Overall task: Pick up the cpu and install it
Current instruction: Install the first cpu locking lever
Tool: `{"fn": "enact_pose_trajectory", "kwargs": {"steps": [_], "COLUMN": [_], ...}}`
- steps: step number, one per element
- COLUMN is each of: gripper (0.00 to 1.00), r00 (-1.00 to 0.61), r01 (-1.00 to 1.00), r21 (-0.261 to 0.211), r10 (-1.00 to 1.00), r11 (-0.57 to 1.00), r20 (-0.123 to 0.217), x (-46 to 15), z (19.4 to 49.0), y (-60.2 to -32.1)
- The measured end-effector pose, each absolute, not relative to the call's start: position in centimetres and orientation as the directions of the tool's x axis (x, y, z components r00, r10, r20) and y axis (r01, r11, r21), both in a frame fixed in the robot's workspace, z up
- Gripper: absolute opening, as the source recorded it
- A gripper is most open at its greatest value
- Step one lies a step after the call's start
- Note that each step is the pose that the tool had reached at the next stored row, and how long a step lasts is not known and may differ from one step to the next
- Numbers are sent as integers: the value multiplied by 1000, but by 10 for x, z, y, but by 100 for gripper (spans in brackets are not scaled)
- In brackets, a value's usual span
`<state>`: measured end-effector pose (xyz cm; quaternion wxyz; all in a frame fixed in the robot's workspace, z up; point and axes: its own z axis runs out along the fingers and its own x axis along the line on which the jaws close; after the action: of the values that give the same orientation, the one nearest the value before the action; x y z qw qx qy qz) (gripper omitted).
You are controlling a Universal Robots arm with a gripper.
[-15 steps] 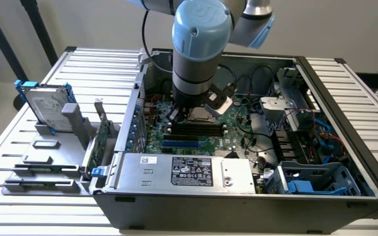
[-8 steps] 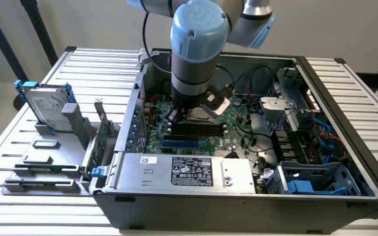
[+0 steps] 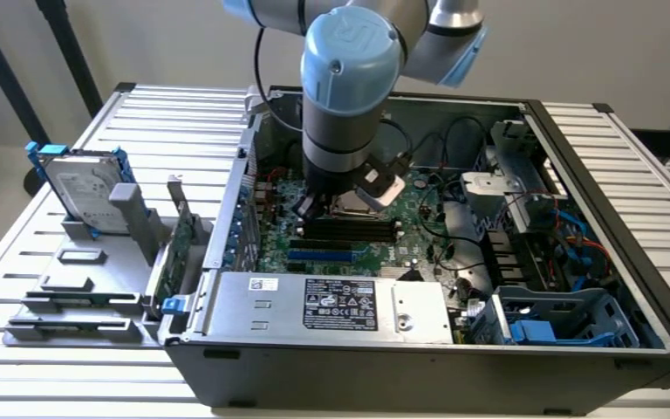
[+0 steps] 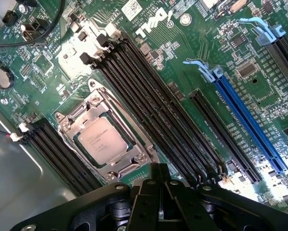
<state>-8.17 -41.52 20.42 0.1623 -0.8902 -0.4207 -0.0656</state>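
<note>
At inspection the arm reached down into the open computer case (image 3: 614, 288), its gripper (image 3: 311, 208) low over the motherboard (image 3: 347, 231) near the black memory slots (image 3: 347, 229). In the wrist view the gripper (image 4: 158, 175) showed its fingers (image 4: 159, 185) pressed together with nothing between them (no chip, no tool).

The cpu (image 4: 103, 140) lay flat inside the metal socket frame (image 4: 105, 139), silver top up, its edges square to the frame. It sat just beside the row of black memory slots (image 4: 153, 101) and apart from the fingertips. Whether the retention frame was latched down could not be told.

Judgement: the pick-and-place portion looked complete, since the chip rested in its socket and the fingers were clenched and empty. The step in hand appeared to be either seating or securing, or a retreat from the socket. Any further contact would call for a light, vertical touch on the chip's centre or on the latch, because sideways force risks the socket pins beneath.

On the exterior view's left, a hard drive (image 3: 83, 186) with blue brackets stood upright in a grey holder (image 3: 79, 288), untouched.
</note>
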Motion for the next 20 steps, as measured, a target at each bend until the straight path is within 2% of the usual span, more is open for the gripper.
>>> {"fn": "enact_pose_trajectory", "kwargs": {"steps": [20], "gripper": [11], "r00": [638], "r01": [770], "r21": [-227], "r10": [730], "r11": [-597], "r20": [245], "x": [-82], "z": [196], "y": [-411]}}
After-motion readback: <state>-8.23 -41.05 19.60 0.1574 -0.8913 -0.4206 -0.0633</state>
